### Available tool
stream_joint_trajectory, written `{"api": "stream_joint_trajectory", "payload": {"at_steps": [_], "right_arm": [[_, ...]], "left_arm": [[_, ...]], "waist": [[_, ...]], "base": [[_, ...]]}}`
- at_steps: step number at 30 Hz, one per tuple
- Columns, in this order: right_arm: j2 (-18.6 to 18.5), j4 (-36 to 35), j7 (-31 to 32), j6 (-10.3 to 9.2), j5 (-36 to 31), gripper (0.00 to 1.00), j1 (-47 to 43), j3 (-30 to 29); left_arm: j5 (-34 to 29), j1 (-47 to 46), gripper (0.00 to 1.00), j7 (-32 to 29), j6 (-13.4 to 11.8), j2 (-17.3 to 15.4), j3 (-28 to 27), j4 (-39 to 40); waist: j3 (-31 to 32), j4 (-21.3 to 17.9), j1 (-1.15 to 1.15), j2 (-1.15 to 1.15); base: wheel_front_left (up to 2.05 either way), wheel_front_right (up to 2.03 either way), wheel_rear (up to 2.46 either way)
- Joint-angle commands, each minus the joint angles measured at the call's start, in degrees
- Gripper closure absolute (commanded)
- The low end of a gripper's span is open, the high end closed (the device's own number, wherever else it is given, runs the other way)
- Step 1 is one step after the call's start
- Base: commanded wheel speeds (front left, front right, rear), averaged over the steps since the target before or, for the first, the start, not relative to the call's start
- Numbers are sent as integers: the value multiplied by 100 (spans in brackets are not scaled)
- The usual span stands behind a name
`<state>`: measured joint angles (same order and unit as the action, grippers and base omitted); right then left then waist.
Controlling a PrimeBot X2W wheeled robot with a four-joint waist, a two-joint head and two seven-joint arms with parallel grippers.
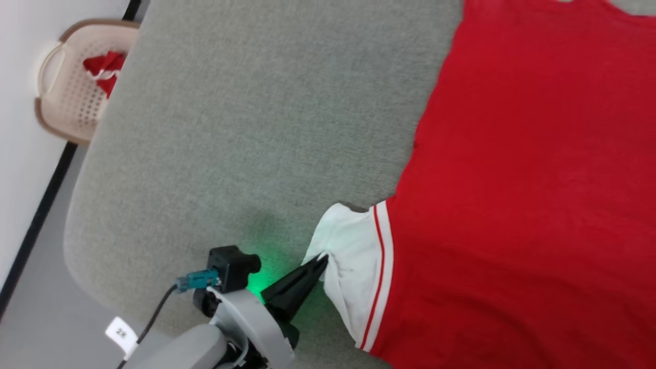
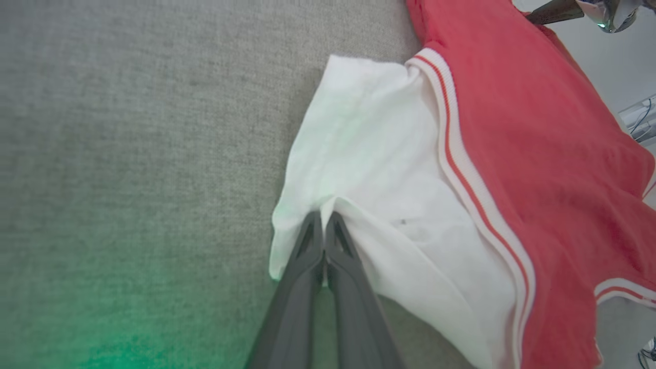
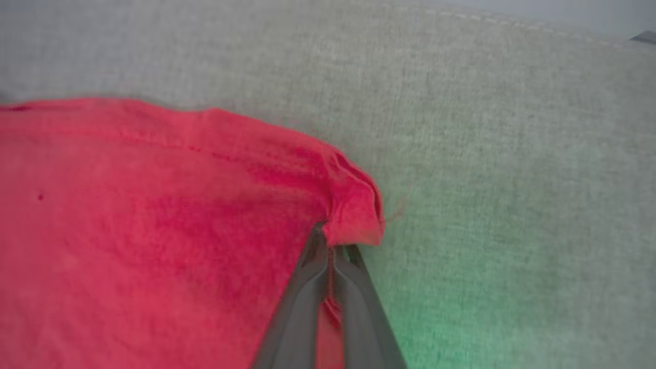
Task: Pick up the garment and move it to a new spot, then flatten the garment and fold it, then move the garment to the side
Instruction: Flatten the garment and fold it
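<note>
Closest in, by the near edge of the grey cloth-covered surface [image 1: 215, 154], the left tool [image 1: 319, 262] lies low with its two dark fingers [image 2: 307, 256] pressed tight together. It pinches the outer edge of the white sleeve [image 1: 351, 251] of the garment [image 1: 512, 179], and the cloth puckers into a small fold right at the fingertips. A green glow falls on the surface just beside this tool. A dark cable with a white tag [image 1: 121, 333] hangs off the wrist past the near edge.

The sleeve rests on the surface and joins the red body along a white band with a thin red stripe [image 1: 380, 266]. From there the garment spreads flat, plain red side up, over the right part of the surface, running from the near edge toward the far edge.

The right tool [image 3: 329, 241] is also closed, gripping a red corner of the garment. The cloth bunches over its fingertips, and a strip of red shows between the fingers, with bare grey surface beyond.

Farthest off, past the surface's left edge near its far corner, a beige perforated basket [image 1: 64, 97] holds a small red-and-white cloth [image 1: 105, 69]
</note>
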<state>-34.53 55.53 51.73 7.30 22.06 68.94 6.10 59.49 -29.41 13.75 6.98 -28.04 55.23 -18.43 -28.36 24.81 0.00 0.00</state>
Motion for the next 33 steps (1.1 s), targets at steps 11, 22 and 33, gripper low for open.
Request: {"api": "stream_joint_trajectory", "payload": {"at_steps": [11,22,33], "right_arm": [[-289,-2274,483,18,1603,100,-2392,944],[-439,-4215,196,18,2345,100,-4707,426],[87,-4934,137,18,2005,100,-6394,-489]], "left_arm": [[234,491,100,-116,-362,-515,-119,20],[382,748,100,-183,-622,-848,-224,292],[501,913,100,-153,-709,-967,-292,396]], "waist": [[1027,-962,0,0],[1528,-1547,0,0],[1712,-1820,0,0]], "base": [[0,0,0],[0,0,0],[0,0,0]]}}
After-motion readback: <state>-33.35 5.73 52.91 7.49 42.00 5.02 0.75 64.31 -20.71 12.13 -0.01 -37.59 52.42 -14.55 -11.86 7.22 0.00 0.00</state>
